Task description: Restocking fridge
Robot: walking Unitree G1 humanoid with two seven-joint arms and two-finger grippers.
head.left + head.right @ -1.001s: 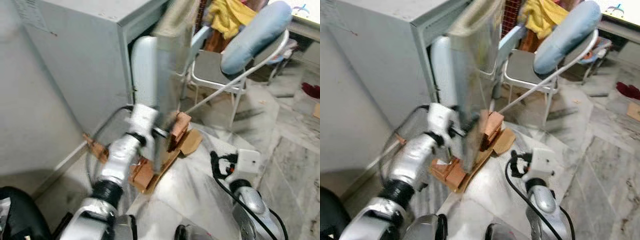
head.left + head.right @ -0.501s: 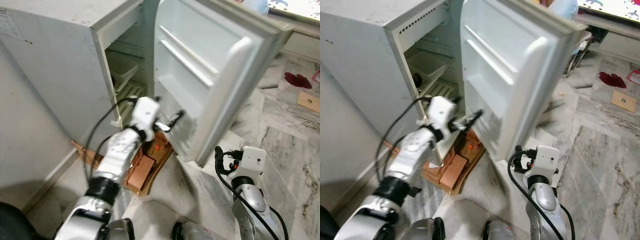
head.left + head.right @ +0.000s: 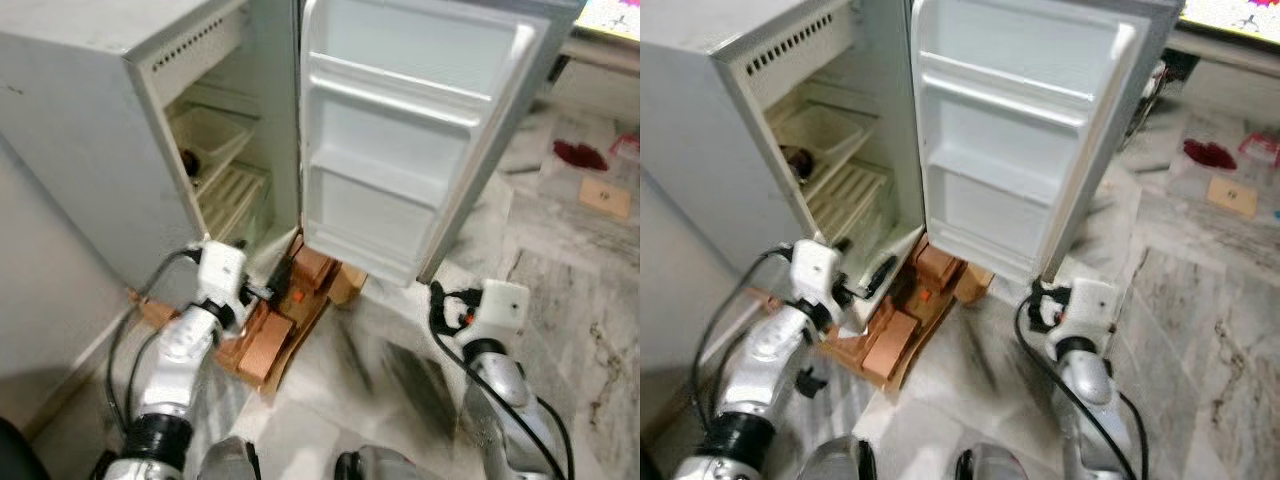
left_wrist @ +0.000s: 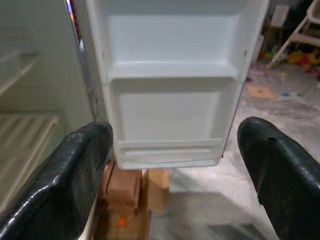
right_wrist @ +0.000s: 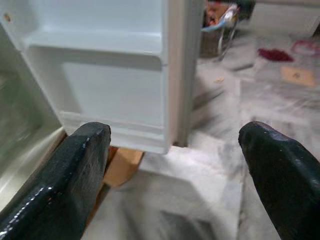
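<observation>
the fridge [image 3: 120, 130] is standing in front of us with its door [image 3: 400, 150] swung wide open, the inner face of the door turning toward us and showing its moulded white shelves. inside the cabinet we are seeing a pale tray [image 3: 205, 135] on an upper shelf with a small dark item [image 3: 188, 160] beside it (too small for us to tell what it is), and below that a slatted white shelf [image 3: 232, 200]. under the fridge, at its base, reddish bricks [image 3: 265, 335] are lying on a sheet of brown cardboard [image 3: 300, 325] that is reaching out onto the grey marble floor [image 3: 560, 300].

we are holding our left gripper [image 3: 280, 285] low, just in front of the fridge's bottom edge and over the bricks; its black fingers [image 4: 75, 175] are standing well apart with nothing between them, and the wrist view is looking through the gap at the lower door shelf. our right gripper [image 5: 175, 175] is pointing at the free edge of the door from the floor side, its fingers [image 5: 70, 170] likewise spread wide and holding nothing. its white wrist housing [image 3: 498, 305] is sitting below the door's lower corner, apart from it.

further from the fridge, beyond the door, a small brown card [image 3: 598, 195] and a dark red cloth [image 3: 575, 155] are lying on the floor.
</observation>
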